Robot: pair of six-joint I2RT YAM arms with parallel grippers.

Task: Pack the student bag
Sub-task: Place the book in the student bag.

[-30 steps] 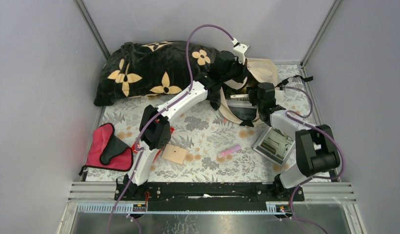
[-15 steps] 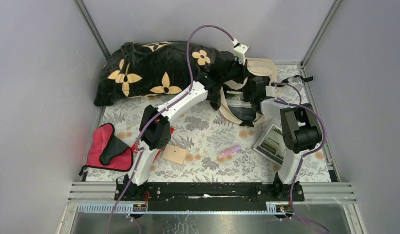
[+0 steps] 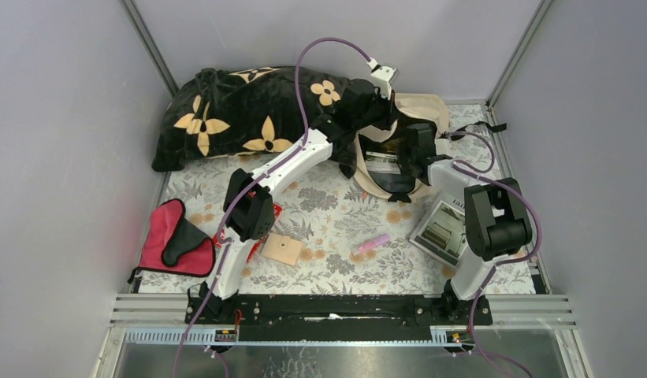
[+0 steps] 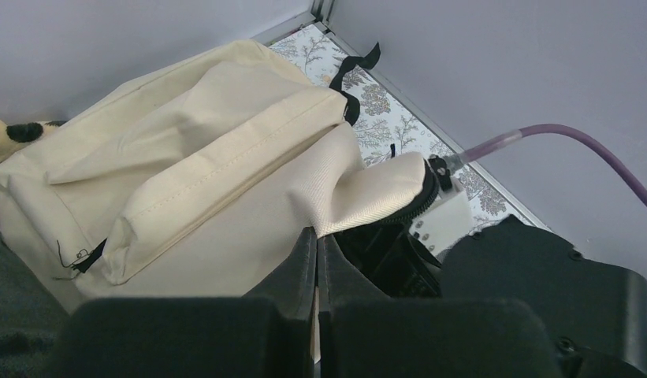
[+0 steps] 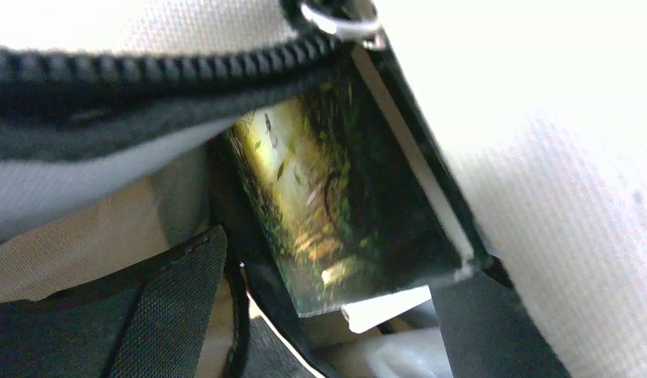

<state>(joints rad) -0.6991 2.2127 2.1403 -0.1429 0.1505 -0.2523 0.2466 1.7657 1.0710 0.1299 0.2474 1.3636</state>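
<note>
Edge of student bag (image 4: 186, 157) pinched between left fingers (image 4: 300, 272).

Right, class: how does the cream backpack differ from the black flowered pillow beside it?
The student bag is plain cream, while the pillow is black with tan flowers. The pillow is clearly the larger of the two. The bag gapes open, its fabric edge pinched in the left gripper, while the pillow shows no opening. Both are soft fabric things and lie side by side at the back.

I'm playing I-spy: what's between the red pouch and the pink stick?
Top view: the left arm and a tan square lie between the red pouch and pink stick.
</note>
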